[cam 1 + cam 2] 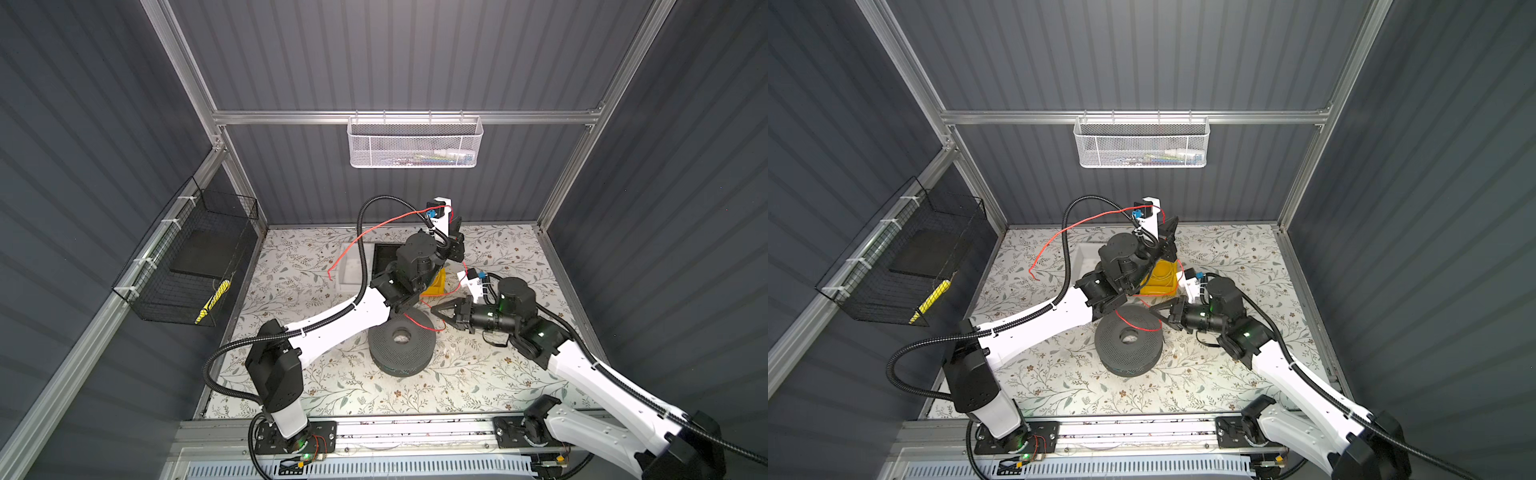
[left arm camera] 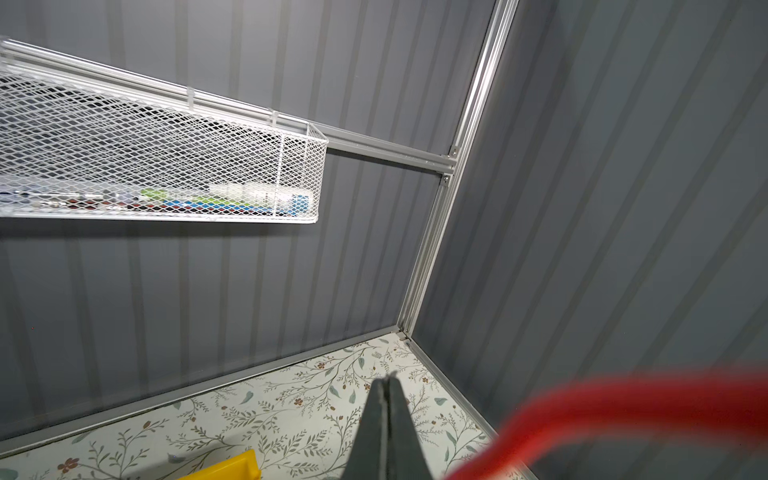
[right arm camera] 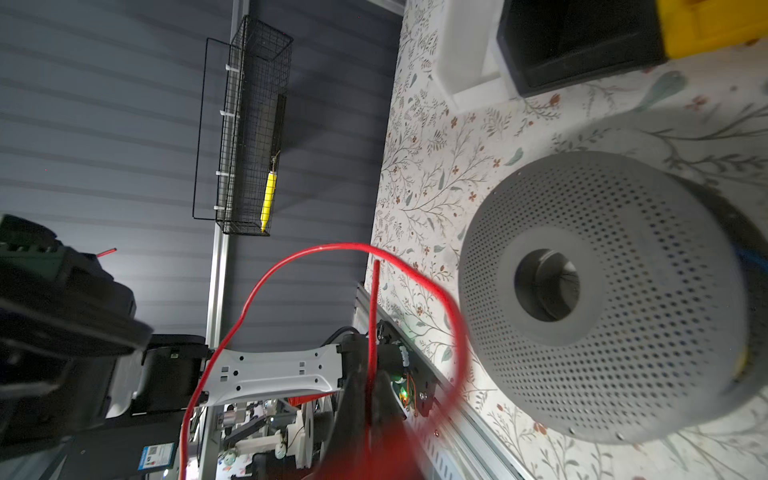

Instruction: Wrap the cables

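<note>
The red cable [image 1: 386, 224] arcs from a loose end over the left side of the table up past my raised left wrist, then down to my right gripper and across the dark grey perforated spool [image 1: 386, 353]. My right gripper [image 3: 368, 370] is shut on the red cable [image 3: 291, 257] just behind the spool [image 3: 644, 353], and a short strand stands up out of its fingers. In a top view this gripper [image 1: 432, 309] sits at the spool's far edge. My left gripper [image 2: 388, 376] is held high near the back wall, shut, with no cable showing between its fingertips. The cable [image 2: 623, 403] blurs past close to that camera.
A white tray [image 1: 349, 266], a black bin [image 1: 384, 257] and a yellow bin [image 1: 434, 284] stand behind the spool, partly under my left arm. A white mesh basket [image 1: 415, 145] hangs on the back wall. A black wire basket [image 1: 187, 266] hangs on the left wall.
</note>
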Robot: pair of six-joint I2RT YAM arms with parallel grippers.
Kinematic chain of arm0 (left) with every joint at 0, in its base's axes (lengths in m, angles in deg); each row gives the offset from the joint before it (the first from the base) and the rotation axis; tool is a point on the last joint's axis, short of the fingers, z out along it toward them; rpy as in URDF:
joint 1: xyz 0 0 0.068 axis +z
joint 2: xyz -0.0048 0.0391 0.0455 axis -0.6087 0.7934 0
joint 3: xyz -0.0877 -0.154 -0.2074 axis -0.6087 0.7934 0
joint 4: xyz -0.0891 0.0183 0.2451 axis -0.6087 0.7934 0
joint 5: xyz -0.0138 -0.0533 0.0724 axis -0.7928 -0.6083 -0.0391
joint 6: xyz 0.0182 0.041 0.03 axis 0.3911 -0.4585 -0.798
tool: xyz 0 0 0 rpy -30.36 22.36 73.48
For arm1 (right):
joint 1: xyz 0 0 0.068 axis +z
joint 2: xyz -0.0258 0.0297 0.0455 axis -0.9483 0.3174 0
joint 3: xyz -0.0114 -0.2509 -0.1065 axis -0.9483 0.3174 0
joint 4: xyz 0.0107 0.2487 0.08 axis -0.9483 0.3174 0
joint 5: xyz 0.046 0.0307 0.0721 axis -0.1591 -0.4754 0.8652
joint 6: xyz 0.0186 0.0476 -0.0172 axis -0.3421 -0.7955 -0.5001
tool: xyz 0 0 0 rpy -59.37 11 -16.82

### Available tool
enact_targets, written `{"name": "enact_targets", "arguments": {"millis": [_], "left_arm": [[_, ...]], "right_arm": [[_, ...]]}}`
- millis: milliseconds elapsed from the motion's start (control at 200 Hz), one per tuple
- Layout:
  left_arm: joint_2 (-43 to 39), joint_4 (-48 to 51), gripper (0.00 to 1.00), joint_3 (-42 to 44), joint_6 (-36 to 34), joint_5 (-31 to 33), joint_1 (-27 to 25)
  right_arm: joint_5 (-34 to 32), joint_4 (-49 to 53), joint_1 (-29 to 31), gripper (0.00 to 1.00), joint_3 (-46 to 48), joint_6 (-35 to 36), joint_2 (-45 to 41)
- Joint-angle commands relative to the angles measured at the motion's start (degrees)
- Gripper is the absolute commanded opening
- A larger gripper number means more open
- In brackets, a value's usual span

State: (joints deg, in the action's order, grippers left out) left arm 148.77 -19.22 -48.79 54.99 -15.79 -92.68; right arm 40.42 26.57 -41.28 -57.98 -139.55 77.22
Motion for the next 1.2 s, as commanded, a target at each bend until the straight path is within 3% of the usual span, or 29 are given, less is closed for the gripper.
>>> {"name": "enact_targets", "arguments": {"millis": [0,220,420,630,890,1026,1126,1196], "left_arm": [[-5.1,4.8,0.0,-1.1,-1.6,4.4,1.2],[-13.0,18.0,0.0,-4.3,-3.2,15.0,4.8],[-21.4,26.7,0.0,-6.4,-6.3,23.2,6.5],[-26.6,41.0,0.0,-14.7,-4.8,22.1,6.8],[-21.8,66.5,0.0,-33.7,0.9,15.2,6.8],[-21.5,76.1,0.0,-39.5,1.7,20.7,6.9],[-21.6,80.6,0.0,-39.1,2.4,24.7,6.9],[-21.1,81.9,0.0,-36.5,3.9,24.0,6.8]], "right_arm": [[-3.9,8.1,-4.7,0.0,3.7,2.3,-5.2],[-3.9,16.1,-21.1,0.0,10.1,6.2,-14.0],[-5.0,18.0,-34.0,0.0,10.0,11.9,-12.8],[-6.8,10.7,-47.6,0.0,10.8,15.1,-5.4],[-12.4,-0.3,-51.9,0.0,10.7,12.6,3.1],[-12.9,-2.3,-55.7,0.0,10.7,12.2,4.7],[-11.9,-2.6,-58.2,0.0,10.5,12.2,3.9],[-10.6,-1.6,-58.3,0.0,9.3,13.0,3.3]]}}
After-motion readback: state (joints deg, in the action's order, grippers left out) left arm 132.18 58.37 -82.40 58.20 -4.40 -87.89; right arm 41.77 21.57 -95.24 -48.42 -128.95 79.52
